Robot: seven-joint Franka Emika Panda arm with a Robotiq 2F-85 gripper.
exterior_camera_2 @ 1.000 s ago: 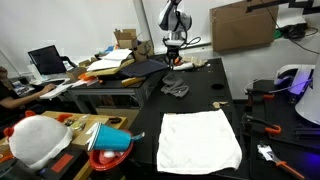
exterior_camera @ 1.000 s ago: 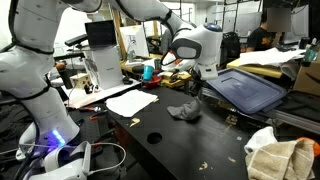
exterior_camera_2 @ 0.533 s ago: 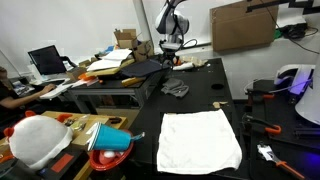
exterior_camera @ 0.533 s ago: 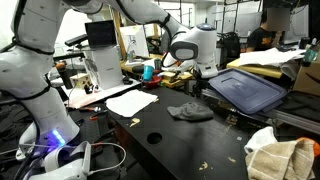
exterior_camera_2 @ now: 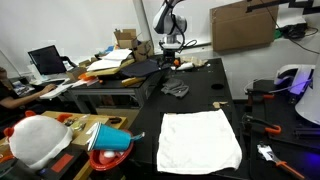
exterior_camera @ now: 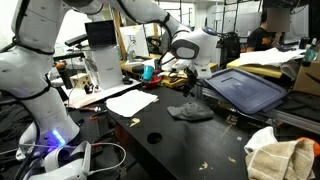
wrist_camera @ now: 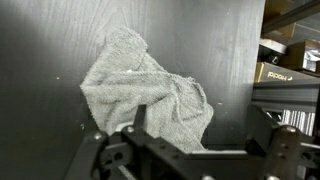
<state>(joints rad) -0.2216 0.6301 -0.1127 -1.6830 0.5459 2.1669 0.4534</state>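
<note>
The tool (wrist_camera: pixel 195 140) hangs released, its jaws spread wide and empty, just above the crumpled grey cloth (wrist_camera: pixel 150 85). The cloth lies mid-frame in the wrist view on the black worktop (wrist_camera: pixel 40 60) (an exterior view shows the cloth (exterior_camera: pixel 188 111) right of centre). Doing this step well likely means lowering onto the cloth, so that both fingers grip a raised fold.

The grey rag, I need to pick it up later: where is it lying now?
The grey rag lies crumpled on the black table in both exterior views, right under the open gripper, beside the dark blue tray.
</note>
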